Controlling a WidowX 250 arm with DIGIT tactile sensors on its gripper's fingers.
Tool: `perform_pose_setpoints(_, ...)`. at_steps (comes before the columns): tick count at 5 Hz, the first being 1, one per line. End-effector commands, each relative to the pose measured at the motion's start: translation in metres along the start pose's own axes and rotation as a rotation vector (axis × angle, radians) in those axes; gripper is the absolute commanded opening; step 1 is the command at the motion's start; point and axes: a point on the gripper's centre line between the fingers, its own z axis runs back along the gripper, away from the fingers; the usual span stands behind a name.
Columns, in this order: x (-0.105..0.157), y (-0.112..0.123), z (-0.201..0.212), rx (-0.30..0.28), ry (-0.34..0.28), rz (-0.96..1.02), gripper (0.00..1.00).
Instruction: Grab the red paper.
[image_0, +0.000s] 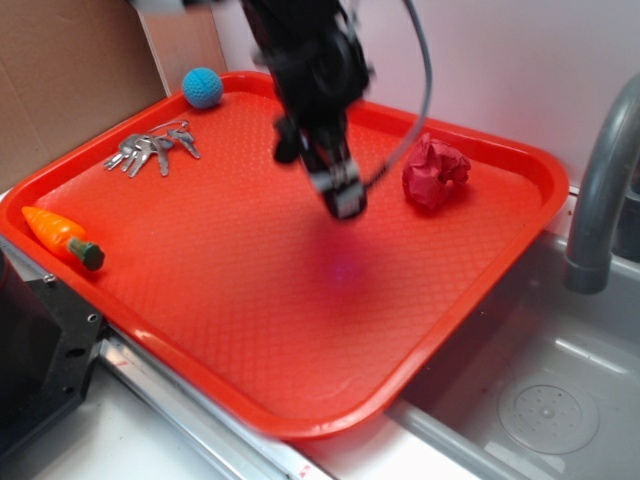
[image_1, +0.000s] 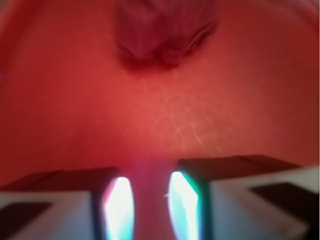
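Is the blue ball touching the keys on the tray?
No, the blue ball sits apart from the keys, with bare tray between them.

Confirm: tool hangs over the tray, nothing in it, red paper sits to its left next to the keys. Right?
One thing is off. The red paper is not beside the keys; the exterior view shows it alone near the tray's far right side, with the keys across the tray by the blue ball. The tool does hang over the tray with nothing in it.
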Motion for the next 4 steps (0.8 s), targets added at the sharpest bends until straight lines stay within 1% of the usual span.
perform_pose_setpoints(1,0.051,-0.002,0.038,-0.034,-0.116,0.022,1.0)
perform_pose_setpoints(2,0.07,-0.009,0.015,-0.051,-0.172,0.011,1.0)
perform_pose_setpoints(3,0.079,-0.009,-0.009,0.053,-0.1,0.077,1.0)
perform_pose_setpoints(4,0.081,0.002,-0.034,0.114,-0.051,0.168,1.0)
